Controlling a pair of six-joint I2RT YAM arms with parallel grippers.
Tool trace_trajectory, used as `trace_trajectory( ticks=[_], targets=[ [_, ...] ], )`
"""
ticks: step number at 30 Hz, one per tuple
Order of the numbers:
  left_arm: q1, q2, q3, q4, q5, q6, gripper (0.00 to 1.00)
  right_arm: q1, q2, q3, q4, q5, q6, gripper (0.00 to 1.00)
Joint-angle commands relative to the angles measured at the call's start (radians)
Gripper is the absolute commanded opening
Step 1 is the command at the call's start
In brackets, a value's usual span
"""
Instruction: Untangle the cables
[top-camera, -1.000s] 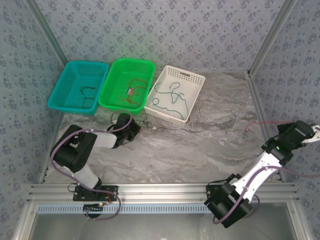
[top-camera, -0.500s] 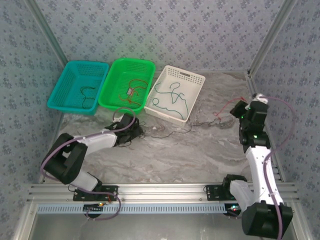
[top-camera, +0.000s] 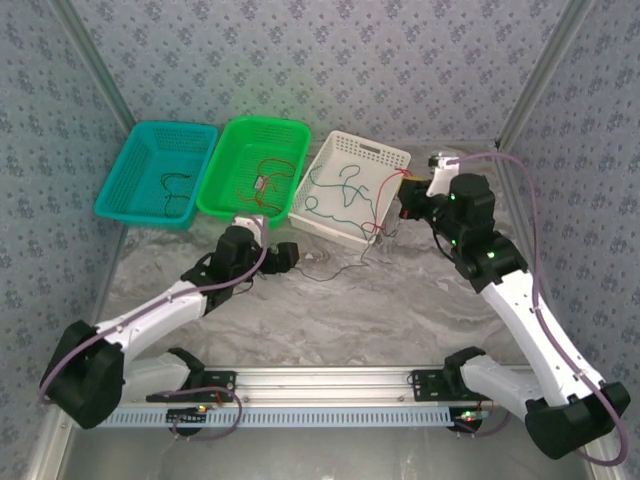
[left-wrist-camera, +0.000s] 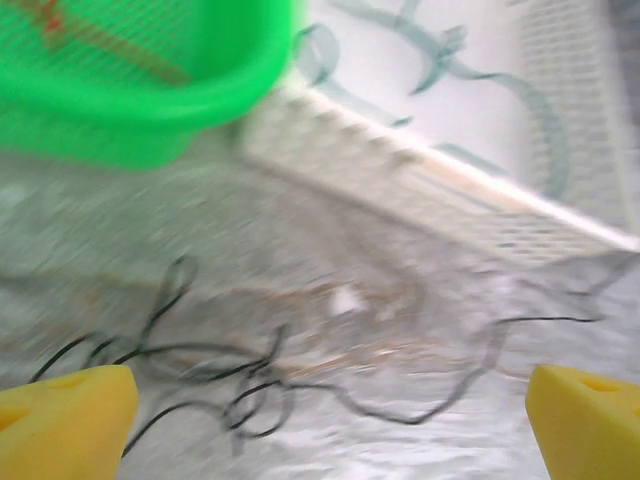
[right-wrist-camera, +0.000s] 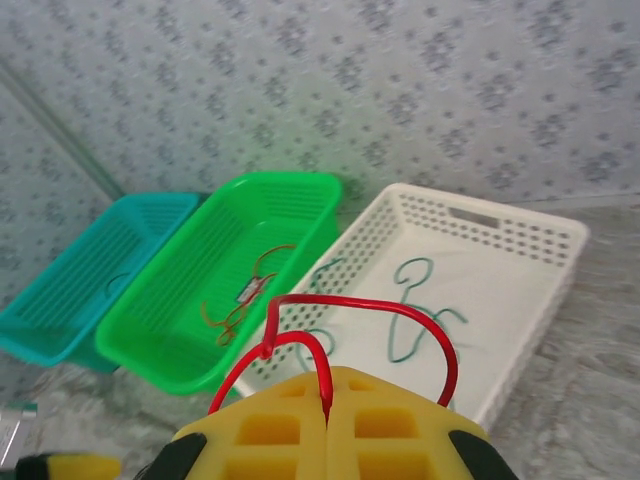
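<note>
My right gripper (right-wrist-camera: 328, 388) is shut on a red cable (right-wrist-camera: 352, 306) that loops above its pads. In the top view that gripper (top-camera: 408, 205) hangs by the white basket's (top-camera: 385, 155) right corner, and the red cable (top-camera: 383, 203) trails down to the table. My left gripper (top-camera: 283, 255) stands open just above the table, in front of the green basket (top-camera: 262, 128). Its yellow fingertips (left-wrist-camera: 62, 418) spread wide over a blurred tangle of thin black cables (left-wrist-camera: 232, 382), holding nothing. Black cable (top-camera: 325, 270) lies slack on the marble between the two arms.
The teal basket (top-camera: 158, 135) holds a dark cable (top-camera: 176, 185). The green basket holds a red-brown cable (right-wrist-camera: 243, 295). A green cable (right-wrist-camera: 418, 312) lies in the white basket. Papered walls and metal frame posts (top-camera: 530, 90) close in the table.
My left gripper opened, let go of the cable and rose. The right arm swung from the far right to the white basket, dragging the red cable; the black cable went slack.
</note>
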Motion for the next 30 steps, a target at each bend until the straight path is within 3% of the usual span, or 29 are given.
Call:
trace_trajectory(
  ticks=[1,4,12,17,19,22,25,27,30],
  targets=[
    [-0.009,-0.05,-0.016,0.289,0.22,0.148,0.99,0.057,0.032,0.054,0.0,-0.009,-0.02,0.0],
    [-0.052,-0.058,0.02,0.363,0.281,0.257,0.99,0.108,0.078,0.092,0.01,-0.02,-0.012,0.0],
    [-0.194,0.079,0.143,0.469,0.281,0.503,0.99,0.196,0.152,0.155,0.062,-0.038,0.038,0.0],
    [-0.259,0.216,0.234,0.54,0.132,0.611,0.95,0.226,0.167,0.166,0.082,-0.069,0.053,0.0],
    [-0.26,0.275,0.259,0.564,0.088,0.611,0.83,0.229,0.155,0.161,0.099,-0.089,0.063,0.0],
    [-0.255,0.38,0.235,0.668,-0.023,0.572,0.45,0.217,0.1,0.154,0.127,-0.088,0.079,0.0],
    [-0.243,0.463,0.192,0.723,-0.049,0.501,0.25,0.158,0.038,0.14,0.179,-0.125,0.105,0.0],
    [-0.242,0.502,0.157,0.729,-0.066,0.451,0.18,0.116,-0.004,0.135,0.216,-0.142,0.119,0.0],
    [-0.244,0.497,0.065,0.771,-0.111,0.362,0.23,0.058,-0.059,0.127,0.254,-0.115,0.117,0.0]
  ],
)
